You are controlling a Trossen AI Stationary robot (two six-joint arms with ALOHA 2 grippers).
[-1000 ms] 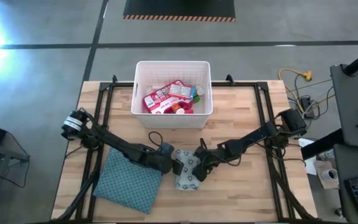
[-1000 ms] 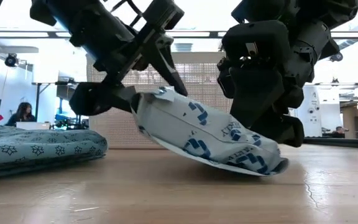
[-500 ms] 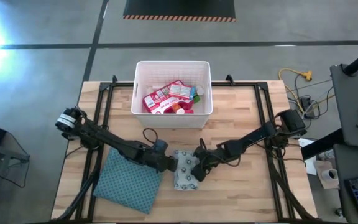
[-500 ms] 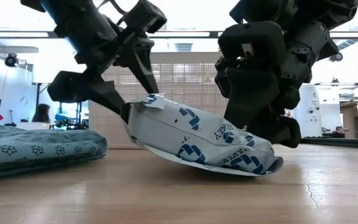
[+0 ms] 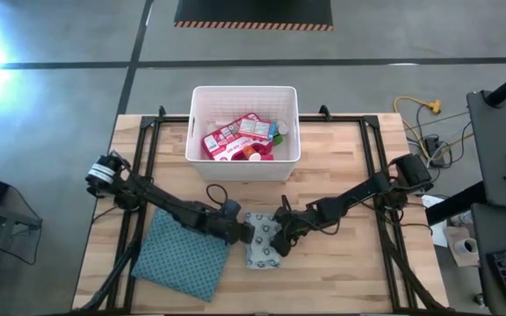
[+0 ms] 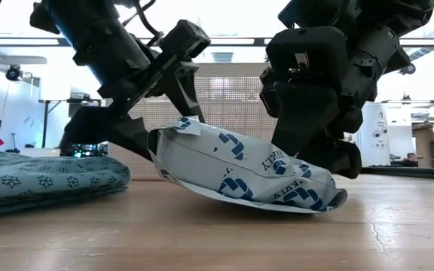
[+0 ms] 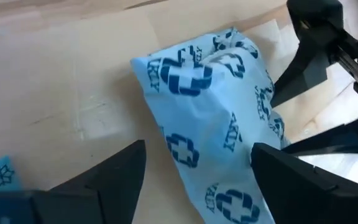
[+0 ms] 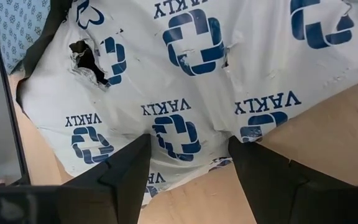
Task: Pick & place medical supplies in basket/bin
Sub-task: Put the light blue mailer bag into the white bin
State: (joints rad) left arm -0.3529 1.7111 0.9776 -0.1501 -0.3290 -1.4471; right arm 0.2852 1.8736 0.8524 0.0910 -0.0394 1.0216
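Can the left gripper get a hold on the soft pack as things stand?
Probably yes. The left gripper is open with its fingers either side of the soft pack, not yet closed on it. The right gripper straddles the pack's other end, clear of the left.

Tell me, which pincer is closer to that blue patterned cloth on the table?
Left. The left pincer sits right beside the blue patterned cloth, at the soft pack. The right pincer is across the pack, farther away.
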